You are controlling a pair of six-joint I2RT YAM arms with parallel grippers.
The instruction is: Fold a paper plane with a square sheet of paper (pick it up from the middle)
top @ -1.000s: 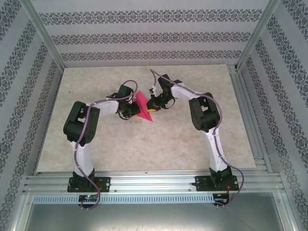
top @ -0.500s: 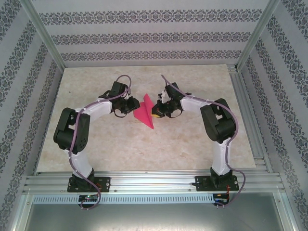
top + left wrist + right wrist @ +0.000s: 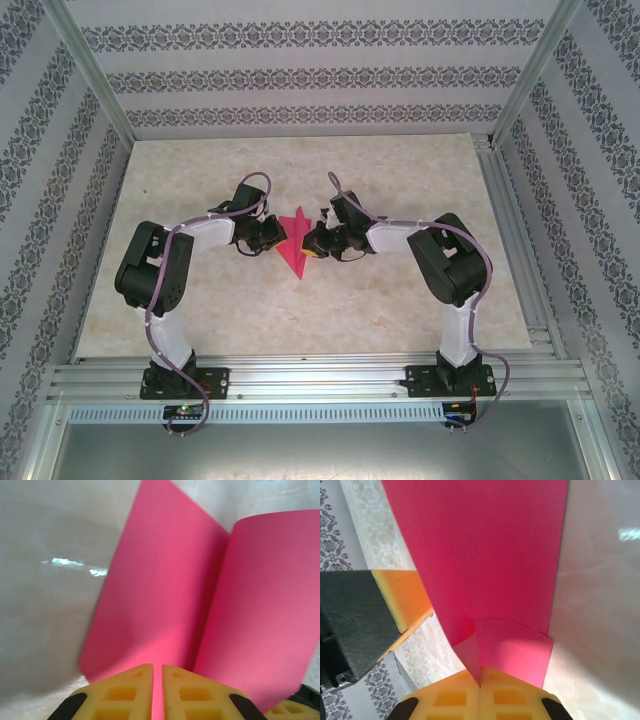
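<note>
The sheet of paper runs off the top edge (right wrist view); the fingers of the right gripper run off the bottom.

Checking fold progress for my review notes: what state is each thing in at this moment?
sheet of paper: partly folded with a crease, one flap bowed, pinched by the right gripper only.
left gripper: partly open at the sheet of paper.
right gripper: shut on the sheet of paper, at a small folded corner.
</note>
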